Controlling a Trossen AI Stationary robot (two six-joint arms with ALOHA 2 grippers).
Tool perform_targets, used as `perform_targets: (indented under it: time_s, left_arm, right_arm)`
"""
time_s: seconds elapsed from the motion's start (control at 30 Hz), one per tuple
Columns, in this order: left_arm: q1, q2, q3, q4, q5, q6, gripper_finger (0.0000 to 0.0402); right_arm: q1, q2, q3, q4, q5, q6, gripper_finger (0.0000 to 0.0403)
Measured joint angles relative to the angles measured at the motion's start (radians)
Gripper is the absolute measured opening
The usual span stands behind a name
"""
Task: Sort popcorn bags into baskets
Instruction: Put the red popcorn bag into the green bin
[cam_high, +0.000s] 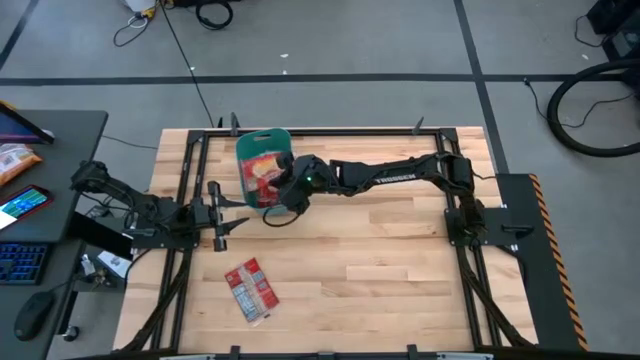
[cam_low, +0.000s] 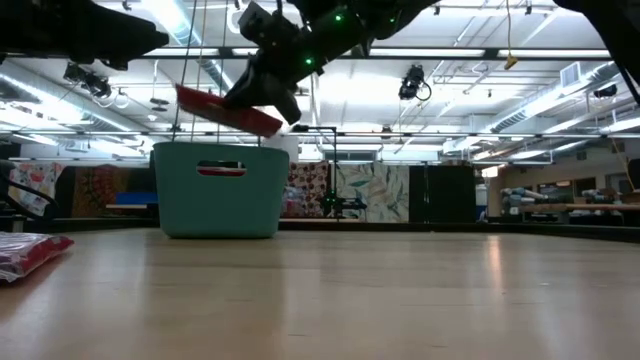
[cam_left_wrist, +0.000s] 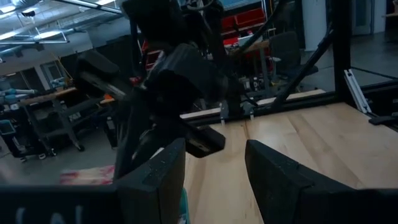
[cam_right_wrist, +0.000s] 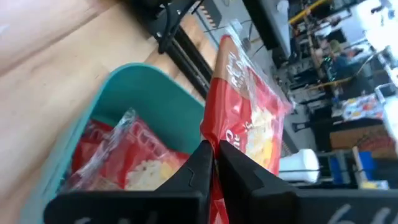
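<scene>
Above basket (cam_high: 262, 152) | right gripper (cam_high: 283, 186) clamps popcorn bag (cam_right_wrist: 249, 118) | left gripper (cam_high: 222, 217) apart

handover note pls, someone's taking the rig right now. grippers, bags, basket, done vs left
Right gripper: shut on a popcorn bag, held in the air above the teal basket, not yet released.
Left gripper: open, empty, raised over the table near its left side, beside the basket.
Basket: at the far side of the table, already holds at least one bag.
On the table: one loose bag near the front, left of centre.
Done: some bags are in the basket.
Left: drop the held bag in, then fetch the front one.
</scene>
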Motion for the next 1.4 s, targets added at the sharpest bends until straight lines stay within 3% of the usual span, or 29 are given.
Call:
perform_targets:
  time_s: [0.27, 0.63, 0.87, 1.1, 1.4]
  left_arm:
    - [0.0, 0.0, 0.0, 0.004, 0.0, -0.002, 0.0172]
    - [0.0, 0.0, 0.0, 0.003, 0.0, -0.021, 0.0172]
    - [0.0, 0.0, 0.0, -0.001, 0.0, -0.022, 0.0172]
    - [0.0, 0.0, 0.0, -0.008, 0.014, -0.054, 0.0172]
    - [-0.002, 0.0, 0.0, -0.066, 0.492, -0.179, 0.0172]
  right_arm:
    - [-0.001, 0.0, 0.0, -0.033, -0.131, 0.116, 0.0037]
    - [0.006, 0.0, 0.0, -0.033, -0.142, 0.219, 0.0057]
    - [0.057, -0.032, 0.0, -0.06, 0.068, 0.244, 0.01]
    - [0.121, -0.046, 0.001, -0.157, 0.079, 0.436, 0.0109]
    - [0.255, -0.048, 0.001, -0.244, -0.03, 0.596, 0.0109]
